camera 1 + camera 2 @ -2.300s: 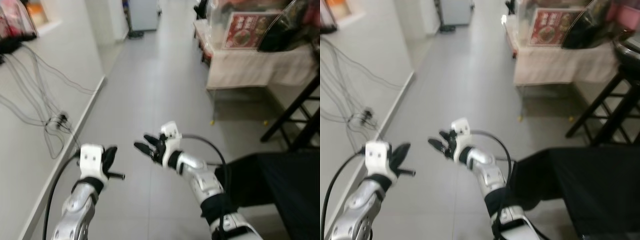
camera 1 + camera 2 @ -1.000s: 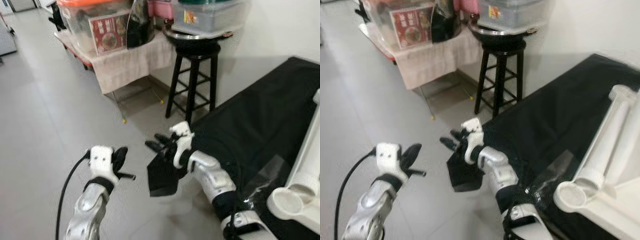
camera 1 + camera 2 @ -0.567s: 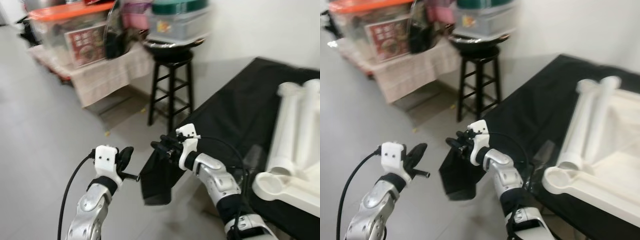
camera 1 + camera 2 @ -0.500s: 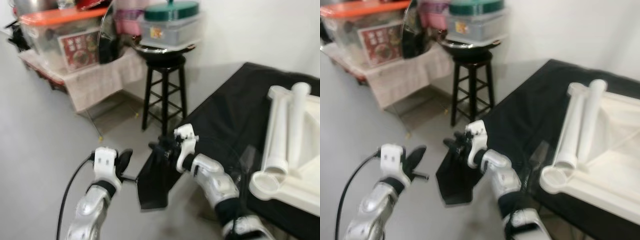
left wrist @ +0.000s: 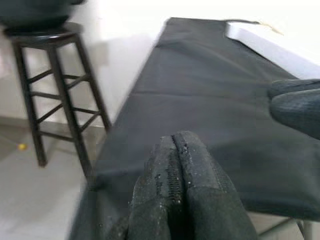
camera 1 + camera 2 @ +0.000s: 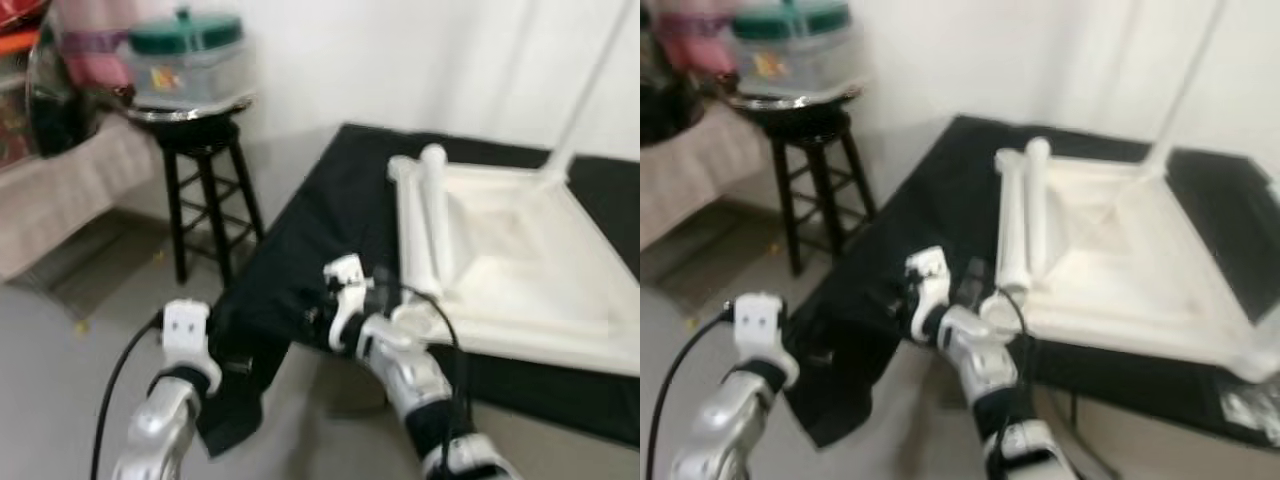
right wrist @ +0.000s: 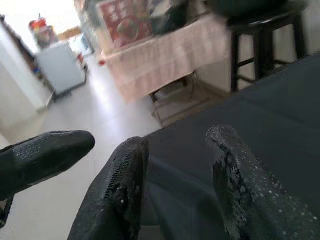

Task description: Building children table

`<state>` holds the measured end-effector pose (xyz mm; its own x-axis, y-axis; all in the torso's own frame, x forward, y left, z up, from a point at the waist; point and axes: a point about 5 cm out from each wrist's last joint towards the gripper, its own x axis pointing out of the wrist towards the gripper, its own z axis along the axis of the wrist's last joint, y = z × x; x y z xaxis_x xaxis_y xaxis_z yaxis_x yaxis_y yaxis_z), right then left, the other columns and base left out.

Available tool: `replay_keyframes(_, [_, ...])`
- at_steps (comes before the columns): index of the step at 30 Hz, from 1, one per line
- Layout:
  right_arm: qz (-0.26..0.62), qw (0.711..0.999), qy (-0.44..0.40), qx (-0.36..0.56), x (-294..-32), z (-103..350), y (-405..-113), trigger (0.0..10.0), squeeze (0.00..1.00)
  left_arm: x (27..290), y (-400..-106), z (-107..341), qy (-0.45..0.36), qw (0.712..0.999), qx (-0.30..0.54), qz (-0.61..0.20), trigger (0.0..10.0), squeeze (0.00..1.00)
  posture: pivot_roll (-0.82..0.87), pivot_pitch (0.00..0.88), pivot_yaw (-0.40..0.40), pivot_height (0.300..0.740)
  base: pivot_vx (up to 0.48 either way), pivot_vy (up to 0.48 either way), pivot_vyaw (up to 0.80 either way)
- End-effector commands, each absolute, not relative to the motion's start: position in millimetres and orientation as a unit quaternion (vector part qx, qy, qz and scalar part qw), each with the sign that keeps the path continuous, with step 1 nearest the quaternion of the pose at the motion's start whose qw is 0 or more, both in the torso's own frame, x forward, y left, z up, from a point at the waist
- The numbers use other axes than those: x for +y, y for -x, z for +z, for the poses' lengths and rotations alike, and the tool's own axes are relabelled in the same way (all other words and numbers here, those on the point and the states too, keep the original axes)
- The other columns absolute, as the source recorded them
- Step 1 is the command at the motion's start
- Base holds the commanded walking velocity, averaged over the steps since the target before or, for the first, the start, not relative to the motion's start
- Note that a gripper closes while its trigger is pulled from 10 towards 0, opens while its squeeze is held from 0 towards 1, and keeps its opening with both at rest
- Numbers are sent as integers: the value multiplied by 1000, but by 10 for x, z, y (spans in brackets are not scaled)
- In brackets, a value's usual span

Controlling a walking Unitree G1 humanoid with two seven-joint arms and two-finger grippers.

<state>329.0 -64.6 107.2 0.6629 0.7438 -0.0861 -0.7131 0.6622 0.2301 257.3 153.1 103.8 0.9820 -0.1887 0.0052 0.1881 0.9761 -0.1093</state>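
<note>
We judge assembly started: upturned children table (image 6: pixel 500 260) on worktop (image 6: pixel 330 220), left end effector (image 5: pixel 182 165) open empty, right end effector (image 7: pixel 175 165) open empty.

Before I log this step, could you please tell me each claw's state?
Left claw: open, holding nothing.
Right claw: open, holding nothing, above the black cloth.

The right gripper (image 7: pixel 177 172), fingers apart, hovers over the black cloth (image 7: pixel 270 105); a draped table (image 7: pixel 165 60) stands beyond.

No text can be read; the red printed sign (image 7: pixel 125 25) beside the stool is too blurred.
</note>
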Motion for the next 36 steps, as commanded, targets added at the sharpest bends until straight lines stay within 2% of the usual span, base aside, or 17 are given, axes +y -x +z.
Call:
replay_keyframes(1, [395, 910, -94, 87, -692, 1066, -3295, 10000, 0, 1515, -2577, 1040, 56, 994, 3, -97, 10000, 0, -50, 0, 43, 740, 0, 0, -800])
replay_keyframes(30, [398, 908, -101, 86, -688, 1071, -3292, 10000, 0, 1520, -2568, 1055, 63, 993, -3, -101, 10000, 0, -41, 0, 43, 740, 0, 0, -800])
replay_keyframes(36, [404, 905, -114, 71, -702, 1104, -3288, 10000, 0, 1545, -2565, 1091, 66, 993, -18, -97, 10000, 0, -42, 0, 43, 740, 0, 0, -92])
